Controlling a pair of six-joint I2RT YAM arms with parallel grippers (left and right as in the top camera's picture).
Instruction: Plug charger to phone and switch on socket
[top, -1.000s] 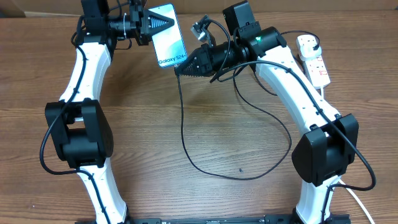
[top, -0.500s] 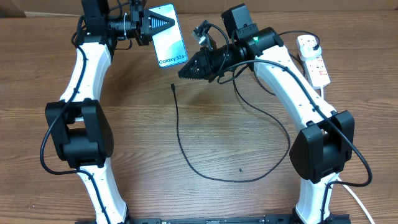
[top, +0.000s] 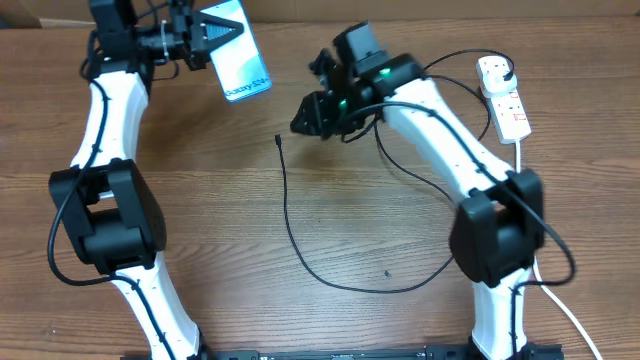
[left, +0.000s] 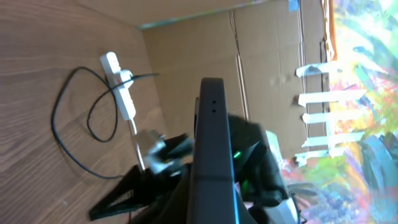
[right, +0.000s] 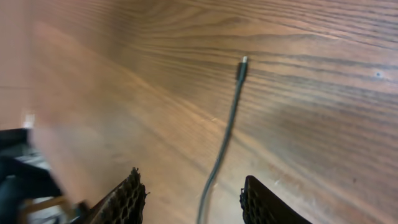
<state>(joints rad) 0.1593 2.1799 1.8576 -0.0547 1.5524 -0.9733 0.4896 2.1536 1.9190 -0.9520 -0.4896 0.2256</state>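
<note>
Hovering over the table (top: 210, 260), the right gripper (top: 303, 120) is standing with its jaws parted and holding nothing. The left gripper (top: 205, 38) is clamping the phone (top: 236, 62) and lifting it clear of the wood at the far left, screen facing up toward the overhead camera. The charger (top: 286, 205) is lying in a loose loop on the table, and its connector tip (top: 278, 139) is resting just beside the right gripper, untouched; the wrist view is showing that tip (right: 242, 65) ahead of the open fingers (right: 129, 194). The socket (top: 506, 98) is sitting at the far right edge, well apart from the phone.

Judged from this, the step in hand is regrasping the cable. Doing it well is likely meaning closing just behind the tip, so that little slack is flexing, and keeping the tip in line with the port on the phone's short edge.

A line of dark lettering is running along the phone's lower short edge, and a red-and-white label (top: 512, 112) is showing on the socket; the lettering reads "Galaxy S24+", but the label is too small to read here.
</note>
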